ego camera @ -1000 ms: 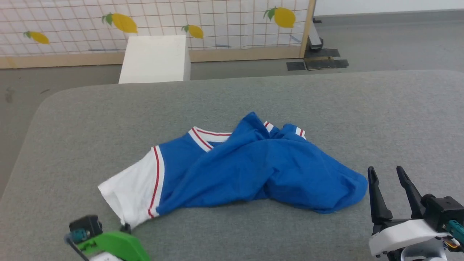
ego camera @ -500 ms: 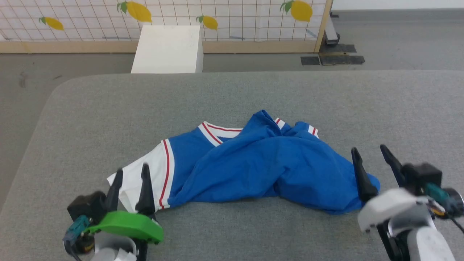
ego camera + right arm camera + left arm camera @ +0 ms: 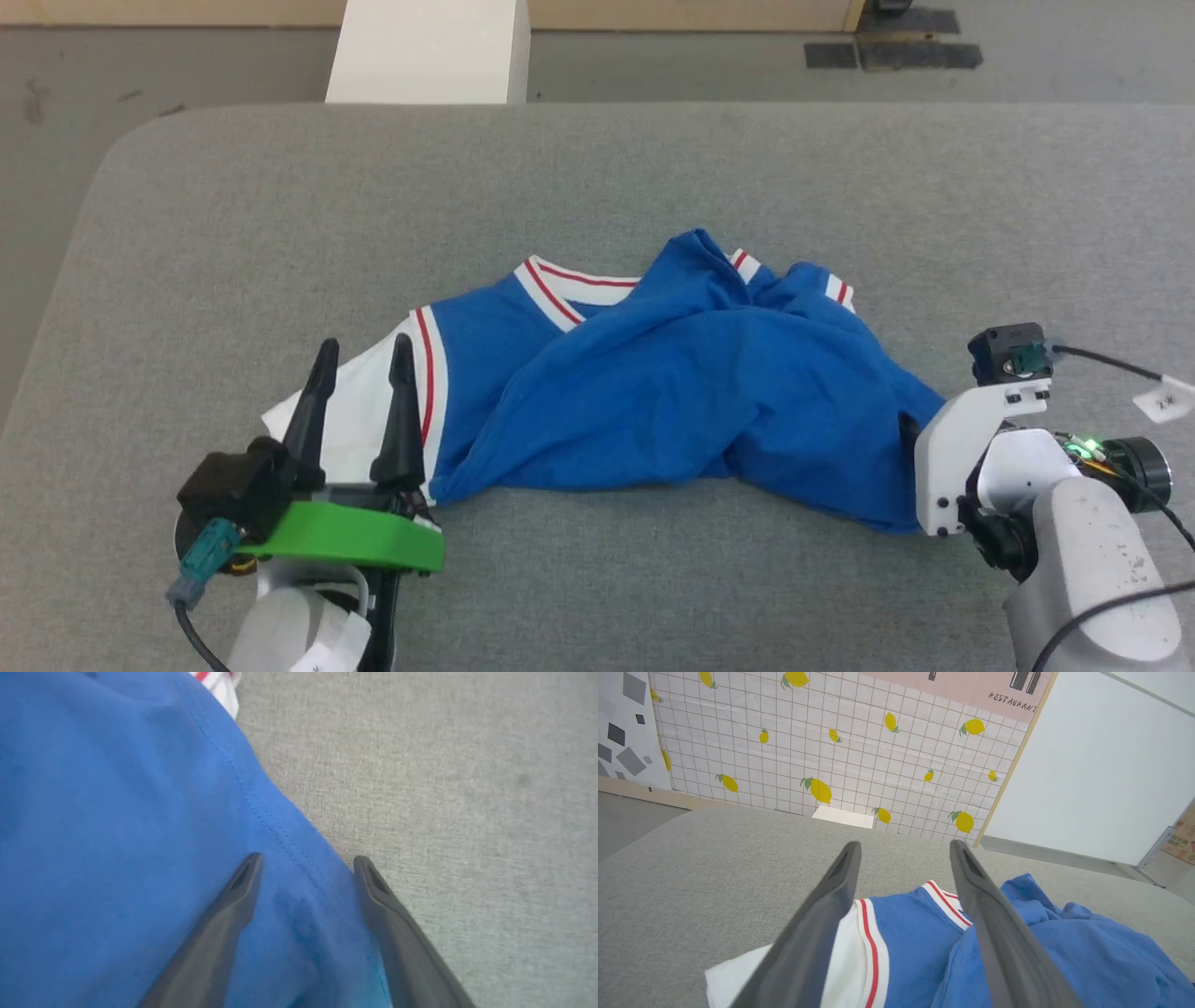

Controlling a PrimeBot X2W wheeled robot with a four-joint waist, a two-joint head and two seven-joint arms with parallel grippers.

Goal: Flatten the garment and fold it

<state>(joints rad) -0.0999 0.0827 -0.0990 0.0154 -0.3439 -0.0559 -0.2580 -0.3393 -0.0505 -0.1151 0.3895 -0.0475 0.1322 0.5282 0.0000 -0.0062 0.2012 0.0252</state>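
The garment (image 3: pixel 672 392) is seen crumpled on the grey table (image 3: pixel 233 215), a white block (image 3: pixel 429 51) beyond at 11 o'clock. The left gripper (image 3: pixel 364 342) is spread over the sleeve (image 3: pixel 850 966) at 8 o'clock; the right gripper (image 3: pixel 308 857), likewise parted, apparently straddles the hem (image 3: pixel 280 844) at 4.

What surrounds your workspace

You have a grey felt-covered tabletop with rounded corners (image 3: pixel 653 168). Beyond its far edge a white rectangular block (image 3: pixel 429 56) stands on the grey floor (image 3: pixel 187 56), with dark flat mats (image 3: pixel 920 54) lying off to its right. Your left wrist view adds a white grid-patterned wall sheet printed with yellow lemons (image 3: pixel 859 742), beside a plain white panel (image 3: pixel 1101 765).
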